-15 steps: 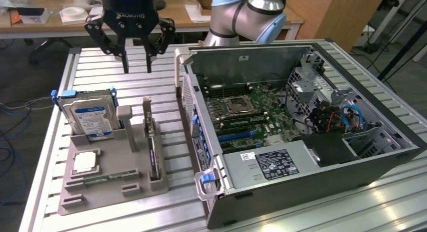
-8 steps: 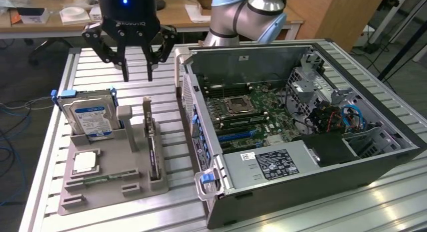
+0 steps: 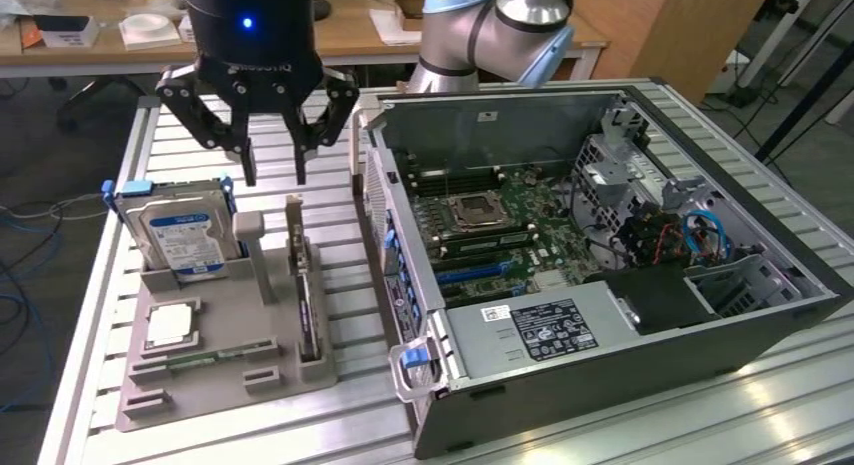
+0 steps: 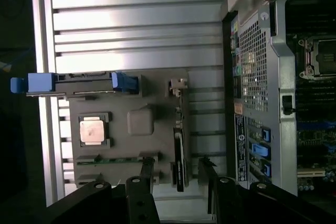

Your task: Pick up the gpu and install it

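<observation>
Gripper (image 3: pixel 274 170) hovers above the grey parts holder (image 3: pixel 200 385), fingers (image 3: pixel 300 150) spread wide and empty; the gpu (image 3: pixel 306 285) stands on edge in its slot, between hard drive (image 3: pixel 187 240) and open PC case (image 3: pixel 641 385); I judge the grasp needs the fingers centred astride the card, square to it.

Hand (image 3: pixel 274 171) spread above gpu (image 3: pixel 310 305) (edgewise in grey tray (image 3: pixel 220 330)), computer case (image 3: pixel 601 390) alongside

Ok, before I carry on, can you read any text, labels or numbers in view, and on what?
No text can be quoted; all is too small or blurred.
Hard drive: blue label, unreadable.
Power supply: white and black stickers, unreadable.
Computer case rear: sticker, unreadable.
Hand: faint lettering on housing, unreadable.
</observation>
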### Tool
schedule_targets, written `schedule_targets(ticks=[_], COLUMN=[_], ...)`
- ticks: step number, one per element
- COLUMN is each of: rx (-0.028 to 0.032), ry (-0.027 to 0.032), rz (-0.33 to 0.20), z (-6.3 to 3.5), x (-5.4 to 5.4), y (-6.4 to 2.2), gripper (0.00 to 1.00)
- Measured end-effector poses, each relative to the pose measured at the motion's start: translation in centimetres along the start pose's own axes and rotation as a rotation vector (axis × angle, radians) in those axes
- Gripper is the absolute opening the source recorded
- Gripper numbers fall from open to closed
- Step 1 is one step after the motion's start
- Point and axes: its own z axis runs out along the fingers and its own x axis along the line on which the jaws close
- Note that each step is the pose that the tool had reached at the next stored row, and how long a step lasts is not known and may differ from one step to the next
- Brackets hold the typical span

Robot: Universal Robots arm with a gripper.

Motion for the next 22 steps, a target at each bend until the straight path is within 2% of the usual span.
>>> schedule_targets(ticks=[3,5,9,22], rx=[0.0,0.0002,0.0001,0.0007], ry=[0.0,0.0,0.0,-0.0001], rz=[0.0,0.0,0.0,0.0], z=[-0.03,-0.06,0.42,2.79], x=[-0.1,-0.2,-1.1,-1.3], y=[-1.26,-1.79,-1.83,-1.9], gripper=[0.47,0.47,0.47,0.47])
